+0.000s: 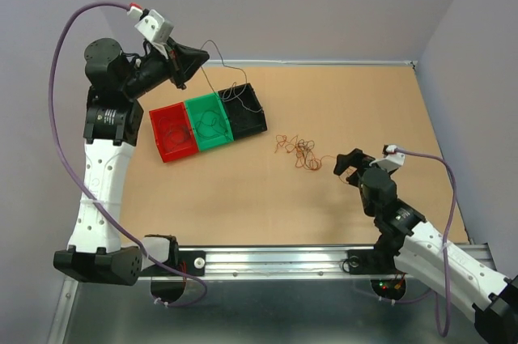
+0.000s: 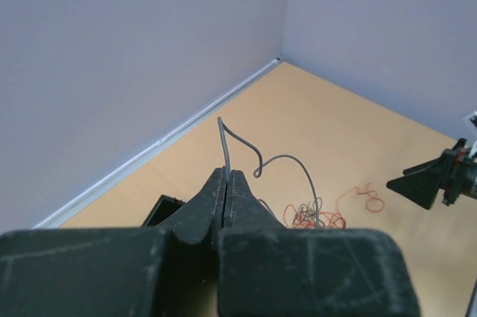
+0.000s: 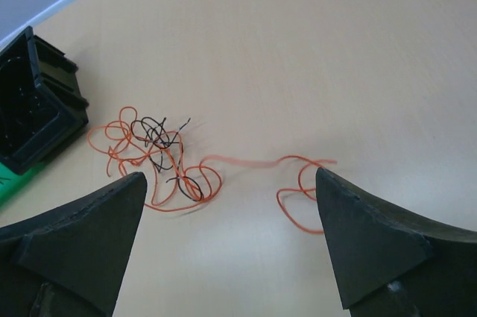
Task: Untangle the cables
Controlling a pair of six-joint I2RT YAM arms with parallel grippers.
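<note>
Right gripper (image 3: 231, 174) spread wide; thin orange-and-dark wire tangle (image 3: 160, 157) just ahead, centre-left; left gripper (image 2: 226, 177) clenched on thin grey wire (image 2: 283, 157).

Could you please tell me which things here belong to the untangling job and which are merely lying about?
Job: orange-and-black wire tangle; grey wire pinched in the left gripper; open right gripper; red bin, green bin, black bin.
Lying about: lilac arm cable.
</note>
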